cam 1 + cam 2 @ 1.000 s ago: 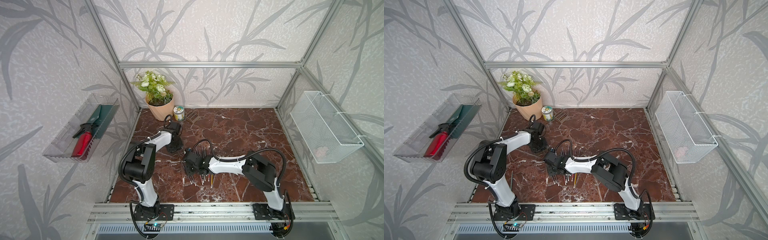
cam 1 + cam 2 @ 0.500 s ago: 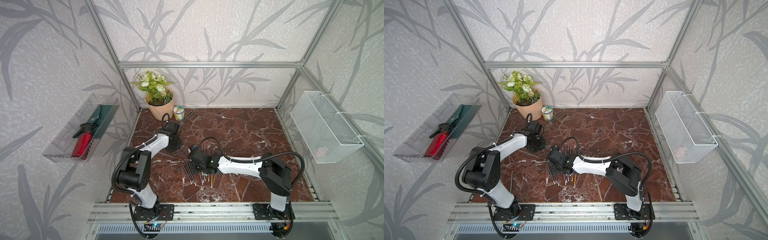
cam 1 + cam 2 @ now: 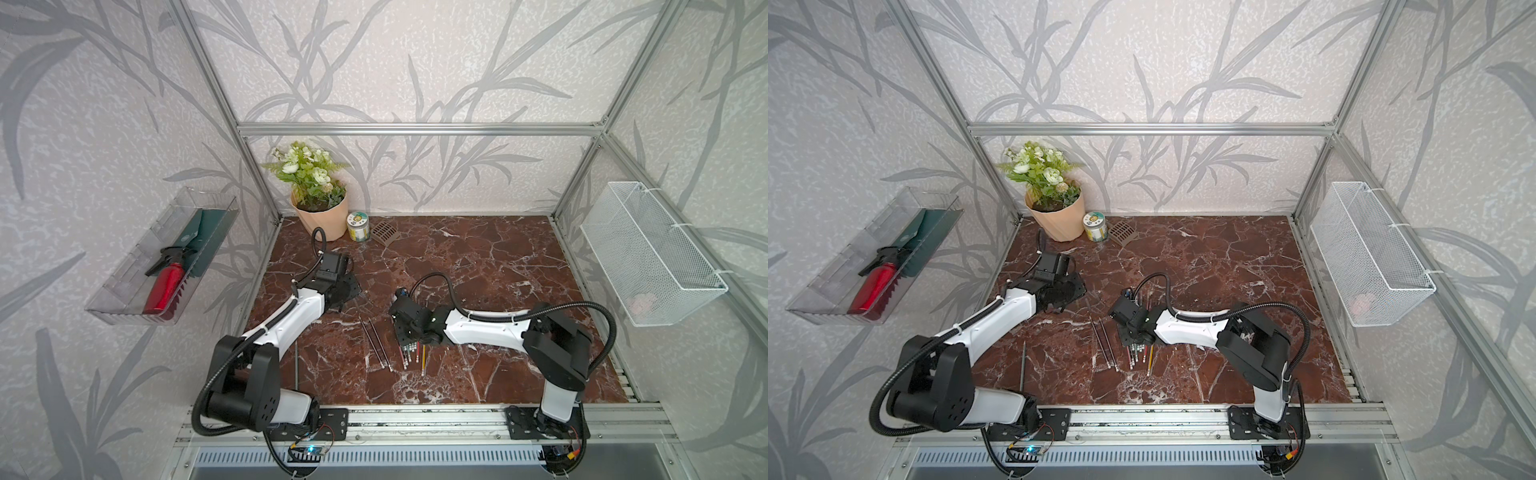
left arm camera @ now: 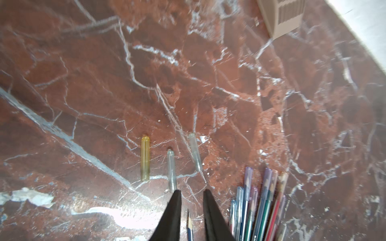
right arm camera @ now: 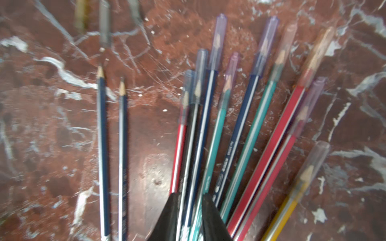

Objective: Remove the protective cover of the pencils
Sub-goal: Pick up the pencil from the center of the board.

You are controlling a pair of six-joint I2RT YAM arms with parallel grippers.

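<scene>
— How much has been done?

— Three caps (image 4: 145, 158) are seen loose on the floor (image 4: 104, 83), one yellow and two clear, side by side and apart from any pencil. Three bare pencils can be matched to them. Two (image 5: 102, 146) are laid parallel just beside the bunch. A third (image 3: 296, 361) is seen in a top view, well apart and near the left arm (image 3: 286, 316).

— And what is left?

— About nine pencils (image 5: 240, 129) are fanned out on the floor, each with a tinted cap on its point. Roughly a quarter of the work is judged done.

— Where is the bunch found?

— Near the front middle of the floor, directly under the right gripper (image 5: 190, 196).

— Is anything held?

— The right jaws are set narrowly around one or two shafts of the fan. Because of blur, it cannot be told whether these are pinched or merely straddled. The left gripper (image 4: 192, 193) is slightly spread and empty, just short of the loose caps. The bare tip seen in its gap is taken to lie on the floor below.

— What is called for next?

— It is judged that one capped pencil must be pinned by its shaft and the cap drawn straight off by the other arm.
</scene>
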